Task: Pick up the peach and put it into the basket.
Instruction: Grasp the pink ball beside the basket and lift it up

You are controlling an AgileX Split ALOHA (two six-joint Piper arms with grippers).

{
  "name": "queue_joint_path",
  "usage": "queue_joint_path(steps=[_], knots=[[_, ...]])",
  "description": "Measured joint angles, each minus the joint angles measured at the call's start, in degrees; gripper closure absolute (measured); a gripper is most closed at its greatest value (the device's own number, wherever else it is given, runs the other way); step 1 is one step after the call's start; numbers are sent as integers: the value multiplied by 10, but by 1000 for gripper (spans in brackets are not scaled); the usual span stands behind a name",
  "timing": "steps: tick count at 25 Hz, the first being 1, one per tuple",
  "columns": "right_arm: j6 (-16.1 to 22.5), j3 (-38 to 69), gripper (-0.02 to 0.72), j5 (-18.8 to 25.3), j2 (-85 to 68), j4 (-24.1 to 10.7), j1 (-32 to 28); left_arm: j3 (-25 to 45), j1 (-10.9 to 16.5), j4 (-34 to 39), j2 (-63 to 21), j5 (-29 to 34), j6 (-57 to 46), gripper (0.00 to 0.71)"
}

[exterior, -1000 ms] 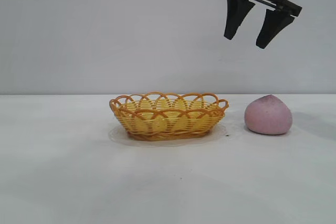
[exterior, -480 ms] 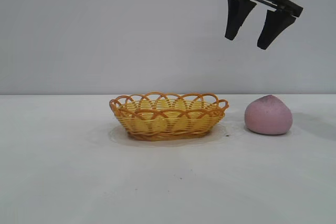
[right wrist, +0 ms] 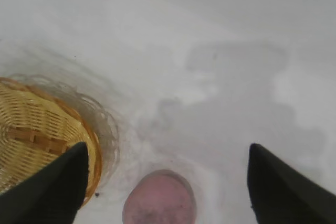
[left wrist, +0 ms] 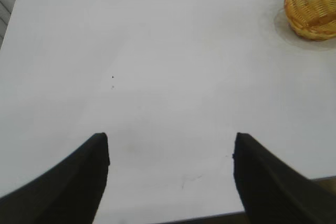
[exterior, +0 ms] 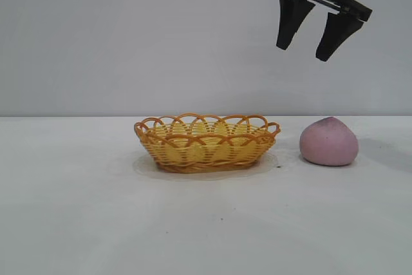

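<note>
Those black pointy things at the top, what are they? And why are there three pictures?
They are the two fingers of a robot arm's pincer, its hand for grabbing. The right pincer hangs open, high above the white table, holding nothing.

One picture comes from a camera facing the table. There you see a yellow woven basket and, beside it, not touching, a pink peach.

The other two come from little cameras on the robot's wrists, looking down past the fingers. The right one sees the peach below, with the basket next to it. The left pincer is open too, over bare table, with the basket far off.
</note>
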Motion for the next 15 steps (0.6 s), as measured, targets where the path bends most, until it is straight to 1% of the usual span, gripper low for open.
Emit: queue_joint_path(steps=[8,13,15], knots=[[0,0,148,14,0,1,0,4,0,0,-2,-11,0,268],[0,0,148,15,0,2,0,4,0,0,-2,-12,0,268],[0,0,148,15,0,13,0,4,0,0,-2,-12,0,268]])
